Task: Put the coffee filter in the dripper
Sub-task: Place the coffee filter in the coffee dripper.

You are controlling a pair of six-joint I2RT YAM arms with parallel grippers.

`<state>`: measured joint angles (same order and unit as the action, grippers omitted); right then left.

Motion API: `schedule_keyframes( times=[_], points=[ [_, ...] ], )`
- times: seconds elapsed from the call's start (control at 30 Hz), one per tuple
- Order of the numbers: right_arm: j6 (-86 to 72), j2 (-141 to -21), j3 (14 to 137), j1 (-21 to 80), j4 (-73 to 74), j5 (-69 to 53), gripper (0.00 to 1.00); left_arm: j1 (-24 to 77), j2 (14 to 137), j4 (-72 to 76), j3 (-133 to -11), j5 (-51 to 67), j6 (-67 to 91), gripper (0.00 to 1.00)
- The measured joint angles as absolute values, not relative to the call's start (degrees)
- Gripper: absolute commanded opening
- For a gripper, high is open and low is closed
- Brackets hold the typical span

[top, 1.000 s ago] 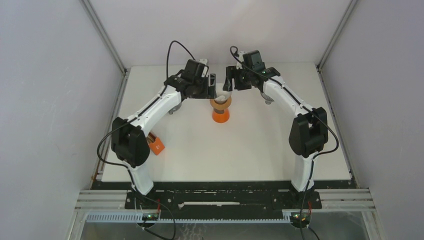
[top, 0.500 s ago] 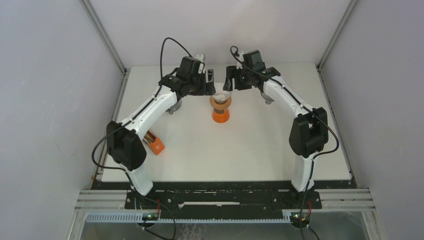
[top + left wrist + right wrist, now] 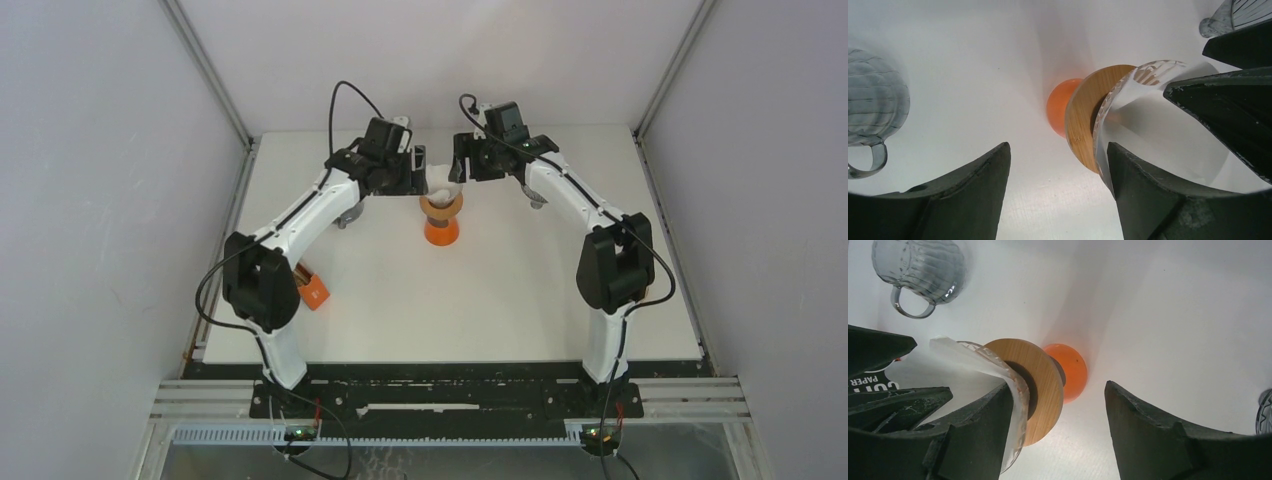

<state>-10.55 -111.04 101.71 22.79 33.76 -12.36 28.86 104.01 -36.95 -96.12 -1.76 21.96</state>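
Observation:
The dripper [image 3: 441, 207] is a glass cone in a wooden collar [image 3: 1084, 120] on an orange base [image 3: 441, 231], standing at the table's back middle. The white paper filter [image 3: 440, 183] sits in the cone, one edge sticking out past the rim [image 3: 950, 349]. My left gripper [image 3: 420, 168] is open just left of the rim, its right finger [image 3: 1153, 200] against the glass. My right gripper [image 3: 456, 168] is open just right of it, its left finger [image 3: 973, 440] at the rim against the filter. Neither holds anything.
A ribbed glass mug [image 3: 923, 267] stands left of the dripper, under my left arm. Another glass [image 3: 537, 201] stands to the right, under my right arm. An orange filter pack [image 3: 313, 290] lies at the table's left.
My left gripper barely moved, staying close to the dripper's rim. The right gripper stayed put. More of the filter shows above the cone.

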Motion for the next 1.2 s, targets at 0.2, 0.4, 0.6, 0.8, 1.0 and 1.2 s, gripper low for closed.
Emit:
schedule_keyframes(
  times=[0.2, 0.4, 0.6, 0.8, 1.0, 1.2],
  points=[
    [-10.66, -112.33, 101.71, 22.83, 34.26, -12.4, 0.74, 28.86, 105.14, -37.06, -96.2, -1.67, 21.96, 0.75],
    [-10.66, -112.53, 101.71, 22.9, 34.37, -12.47, 0.75, 28.86, 105.67, -37.52, -96.79, -1.32, 21.91, 0.75],
    [-10.63, -112.53, 101.71, 22.96, 34.48, -12.47, 0.75, 28.86, 105.67, -37.6, -96.79, -1.3, 21.91, 0.75],
    [-10.63, -112.29, 101.71, 22.96, 34.59, -12.45, 0.75, 28.86, 105.51, -37.82, -96.79, -1.34, 21.89, 0.76],
    [-10.61, -111.39, 101.71, 22.94, 34.7, -12.45, 0.75, 28.86, 104.95, -38.33, -96.79, -1.3, 21.85, 0.77],
    [-10.61, -110.04, 101.71, 22.94, 34.72, -12.71, 0.83, 28.86, 104.9, -38.39, -96.79, -1.26, 21.87, 0.77]
  ],
)
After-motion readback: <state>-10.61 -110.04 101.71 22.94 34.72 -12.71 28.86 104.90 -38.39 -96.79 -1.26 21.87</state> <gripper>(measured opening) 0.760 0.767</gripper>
